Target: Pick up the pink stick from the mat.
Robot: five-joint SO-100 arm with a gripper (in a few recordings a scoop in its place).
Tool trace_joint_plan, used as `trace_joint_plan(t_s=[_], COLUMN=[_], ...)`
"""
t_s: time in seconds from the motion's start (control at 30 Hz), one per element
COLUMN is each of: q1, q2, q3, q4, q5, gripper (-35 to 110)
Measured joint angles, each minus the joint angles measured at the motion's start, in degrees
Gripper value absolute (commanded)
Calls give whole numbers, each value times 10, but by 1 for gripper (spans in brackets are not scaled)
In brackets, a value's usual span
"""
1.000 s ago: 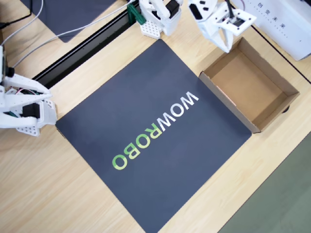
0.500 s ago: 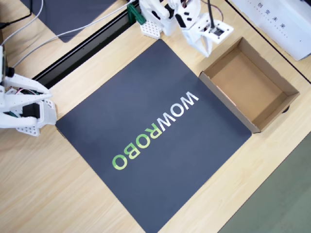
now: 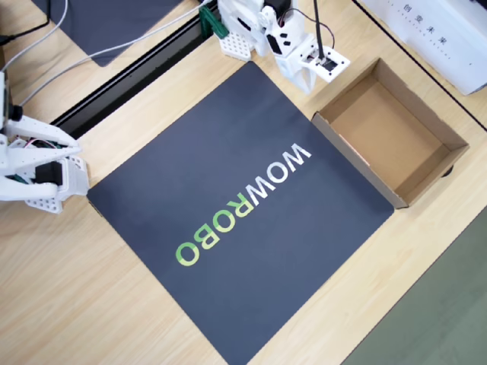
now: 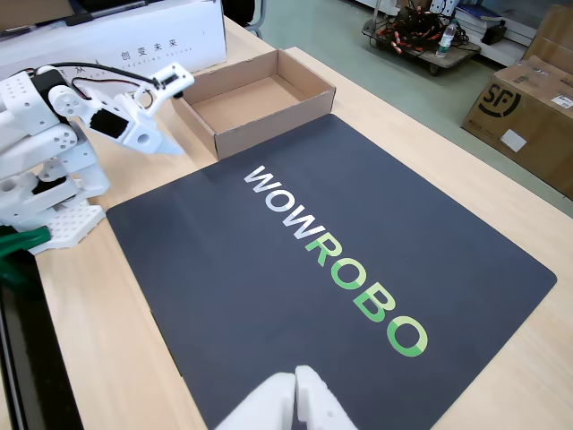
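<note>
The white plastic gripper [image 3: 307,82] has swung back from above the open brown cardboard box [image 3: 441,125] since a second ago. Now it hangs over the bare table between the box and the big square dark navy mat [image 3: 228,152], close to the arm's white base [image 3: 242,26]. Its two pointed fingers look closed together with nothing between them, best seen in the wrist view.

The mat is flat and smooth, with "WOWROBO" printed across it in letters going from white to green. It lies on a pale wooden table [image 3: 91,304]. The box has thin, straight walls and a bare floor as far as the overhead view can see. I cannot find the pink stick on the mat or in the box.

The wrist view shows the box from the side and another brown cardboard carton [image 4: 528,116] on the green floor.
</note>
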Motion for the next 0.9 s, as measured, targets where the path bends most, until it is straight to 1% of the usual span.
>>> trace_joint_plan(t_s=[0.13, 0.37, 0.9], q1=[0, 0, 0], q2=[14, 17, 22], q3=[0, 0, 0], q4=[65, 147, 157], q5=[-5, -31, -35], gripper=[0, 0, 0])
